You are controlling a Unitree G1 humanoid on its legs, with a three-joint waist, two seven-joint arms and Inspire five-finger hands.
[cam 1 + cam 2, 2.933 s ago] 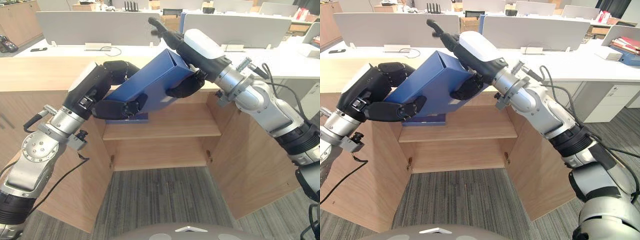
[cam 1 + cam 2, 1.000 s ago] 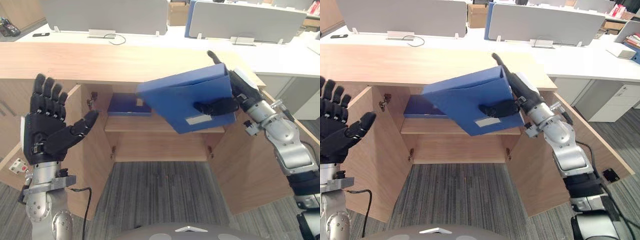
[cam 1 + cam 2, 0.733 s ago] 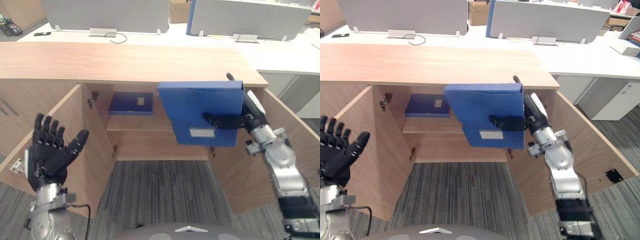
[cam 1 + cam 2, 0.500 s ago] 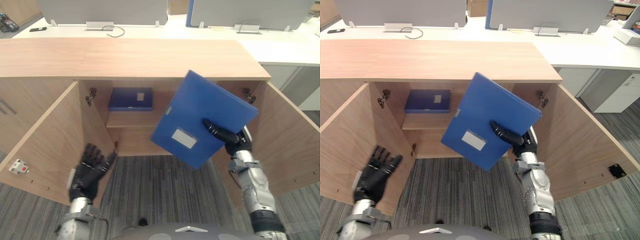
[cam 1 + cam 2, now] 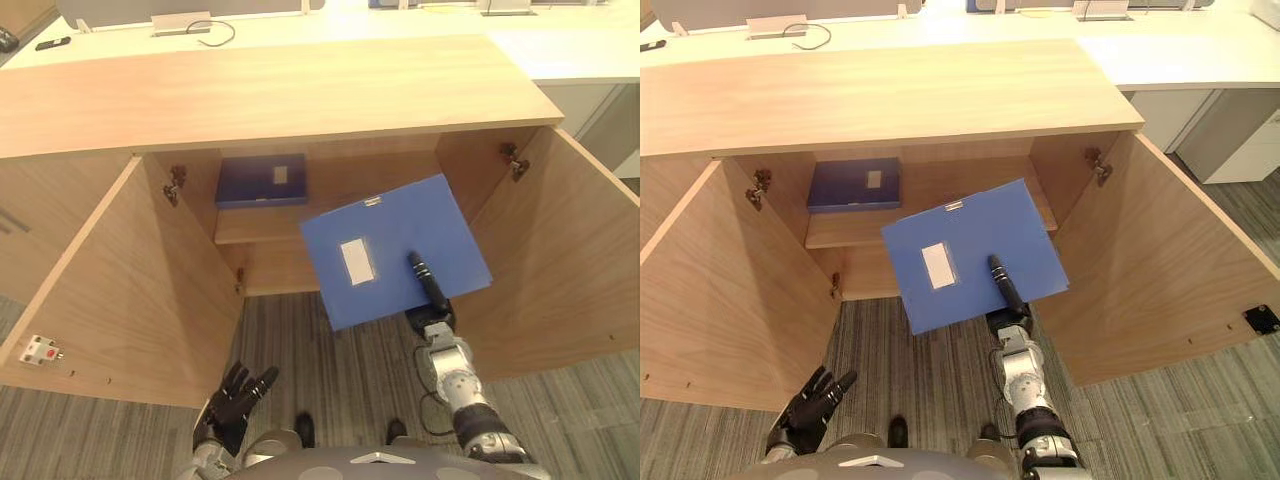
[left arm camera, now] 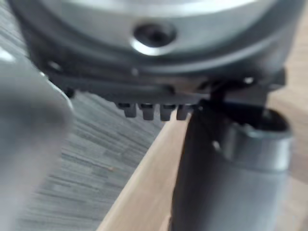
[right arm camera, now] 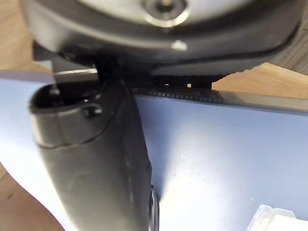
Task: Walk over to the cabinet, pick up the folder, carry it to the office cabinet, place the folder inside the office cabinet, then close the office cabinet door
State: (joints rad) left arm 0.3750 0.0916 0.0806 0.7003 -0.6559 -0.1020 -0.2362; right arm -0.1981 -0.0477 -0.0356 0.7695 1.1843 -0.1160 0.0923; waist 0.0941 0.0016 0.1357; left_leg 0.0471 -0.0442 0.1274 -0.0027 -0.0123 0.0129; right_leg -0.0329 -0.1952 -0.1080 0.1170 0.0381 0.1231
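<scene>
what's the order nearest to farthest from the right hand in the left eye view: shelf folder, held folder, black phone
1. held folder, gripped by the right hand
2. shelf folder, left inside the cabinet
3. black phone, far left on the desk

Grey striped carpet (image 5: 290, 370) covers the floor. Behind the wooden cabinet (image 5: 280, 90) runs a long white desk top (image 5: 1160, 50). A thin black cable (image 5: 222, 40) curls on it, and a small dark flat device (image 5: 52, 43) lies near its far left end. A pale drawer unit (image 5: 1245, 135) stands under the desk at the right.
</scene>
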